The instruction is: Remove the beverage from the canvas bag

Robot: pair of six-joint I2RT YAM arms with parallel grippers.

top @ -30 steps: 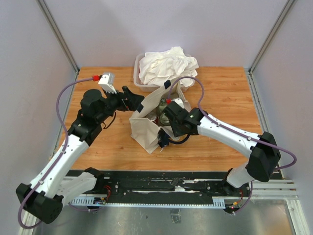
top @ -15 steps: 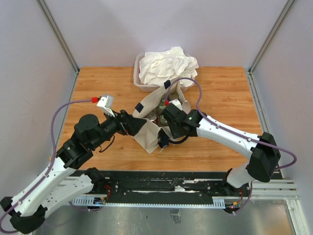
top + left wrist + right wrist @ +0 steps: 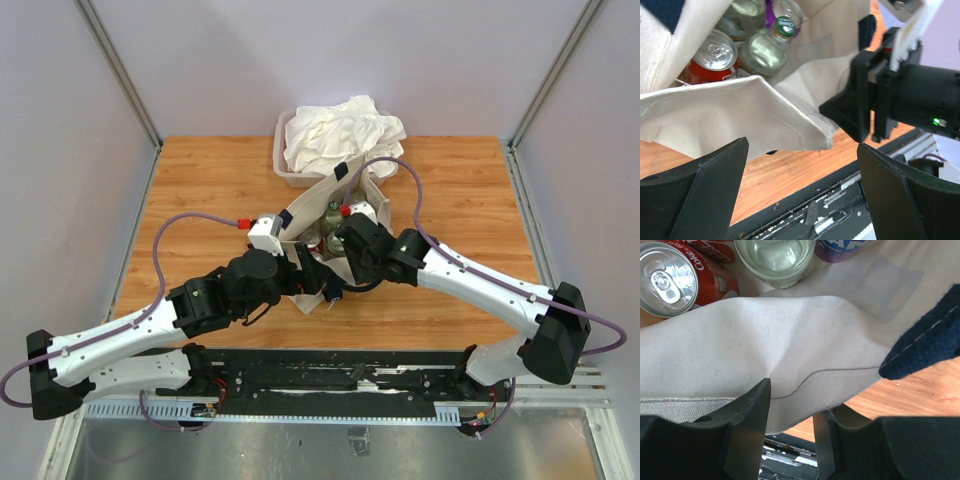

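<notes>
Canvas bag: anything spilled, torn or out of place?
No spill or tear visible. The canvas bag sags, its near wall creased and slumping in front of the red can and bottle; the right gripper is partly open at its rim.

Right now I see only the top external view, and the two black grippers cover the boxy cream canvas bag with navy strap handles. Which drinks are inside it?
Observer: The left wrist view shows a red cola can with a silver top, next to a clear glass bottle with a green cap.
Operator: Is anything gripped on the left side?
Observer: No. The left gripper is wide open, and a folded wall of the canvas bag lies just ahead of its fingers.
Operator: And on the right side?
Observer: The bag's cream rim passes between the fingers of the right gripper. They do not pinch it.
</notes>
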